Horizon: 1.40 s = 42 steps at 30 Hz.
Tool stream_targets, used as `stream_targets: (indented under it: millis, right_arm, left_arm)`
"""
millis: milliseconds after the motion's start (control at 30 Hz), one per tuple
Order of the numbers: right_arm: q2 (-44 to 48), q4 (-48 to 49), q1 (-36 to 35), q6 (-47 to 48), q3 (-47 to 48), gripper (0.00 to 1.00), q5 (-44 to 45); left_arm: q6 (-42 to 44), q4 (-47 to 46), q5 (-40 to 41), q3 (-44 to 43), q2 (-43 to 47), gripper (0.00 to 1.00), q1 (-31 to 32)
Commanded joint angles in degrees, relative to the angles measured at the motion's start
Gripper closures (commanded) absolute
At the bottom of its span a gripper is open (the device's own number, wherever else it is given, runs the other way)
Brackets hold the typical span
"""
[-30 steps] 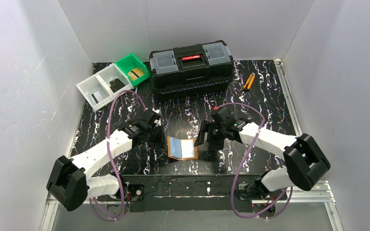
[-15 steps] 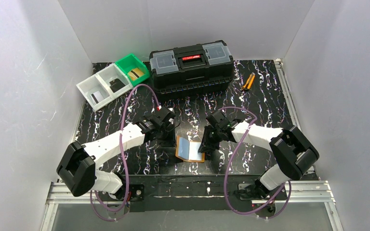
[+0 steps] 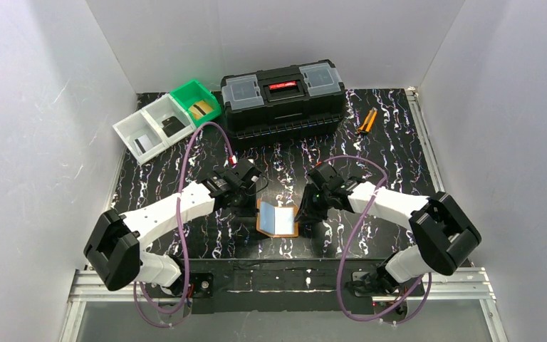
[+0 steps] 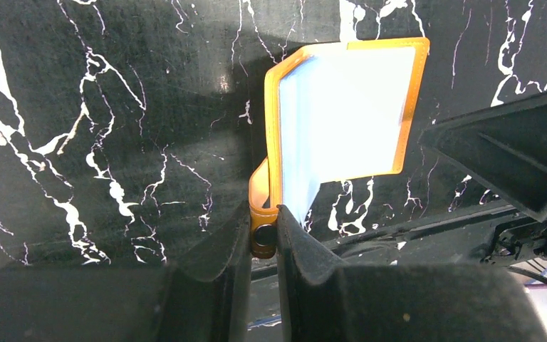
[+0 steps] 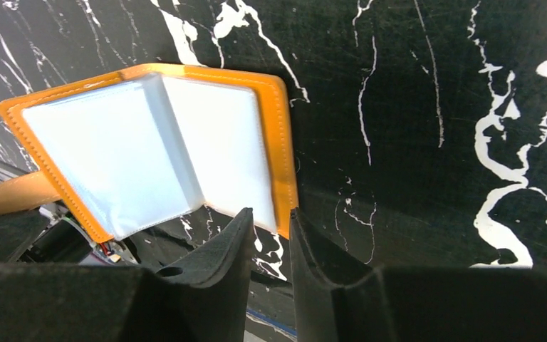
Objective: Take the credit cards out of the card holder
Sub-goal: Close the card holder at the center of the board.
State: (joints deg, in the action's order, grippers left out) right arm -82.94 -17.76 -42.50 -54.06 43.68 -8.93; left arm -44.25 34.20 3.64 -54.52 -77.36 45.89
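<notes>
The orange card holder (image 3: 278, 219) lies open between the two arms, its clear bluish pockets facing up (image 5: 149, 149). My left gripper (image 4: 263, 224) is shut on the holder's orange snap strap at its left edge (image 4: 342, 107); from above it (image 3: 253, 203) touches that side. My right gripper (image 5: 271, 214) has its jaws a narrow gap apart at the holder's right corner, gripping nothing; it (image 3: 303, 212) sits just right of the holder. Dark credit cards (image 3: 142, 144) lie in the white bin and a gold-tan card (image 3: 201, 109) in the green bin.
A black toolbox (image 3: 283, 100) stands at the back centre. The white bin (image 3: 122, 130) and green bin (image 3: 185, 92) sit at the back left. Orange-handled pliers (image 3: 367, 121) lie at the back right. White walls close in three sides.
My left gripper moved right with the holder's strap and shifted the holder a little to the right. My right gripper's jaws narrowed from wide apart and closed in on the holder's right edge.
</notes>
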Motion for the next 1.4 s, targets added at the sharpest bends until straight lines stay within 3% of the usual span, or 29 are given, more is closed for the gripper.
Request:
stream_targets:
  millis: [0, 300, 667, 800, 967, 1200, 1367]
  right_arm:
    - [-3.0, -0.2, -0.3, 0.0, 0.4, 0.70, 0.1]
    - [-11.1, 4.0, -1.4, -0.5, 4.3, 0.89, -4.2]
    - [-13.7, 7.0, -2.5, -0.7, 5.4, 0.92, -7.2]
    - [-12.0, 6.3, -2.5, -0.5, 4.9, 0.91, -6.7]
    - [-8.2, 3.9, -2.5, -0.3, 3.5, 0.89, -4.1]
    - [-2.5, -1.3, -2.5, 0.4, 3.0, 0.88, -0.2]
    - [1.7, -5.4, -2.3, 0.8, 3.1, 0.87, 2.7]
  left_arm:
    - [-0.9, 2.4, 2.4, -1.9, 2.5, 1.00, 0.7]
    - [-1.2, 2.2, 2.1, -3.5, 1.6, 1.00, 2.4]
    - [0.1, -1.6, -2.1, -8.7, -9.5, 1.00, 6.1]
    - [0.2, -3.4, -3.5, -9.9, -12.9, 0.77, 6.2]
    - [1.1, -4.1, -3.6, -12.1, -14.3, 0.55, 6.3]
    - [2.7, -5.5, -5.9, -13.5, -14.0, 0.27, 6.3]
    - [3.3, -6.4, -8.0, -14.6, -14.3, 0.15, 6.2]
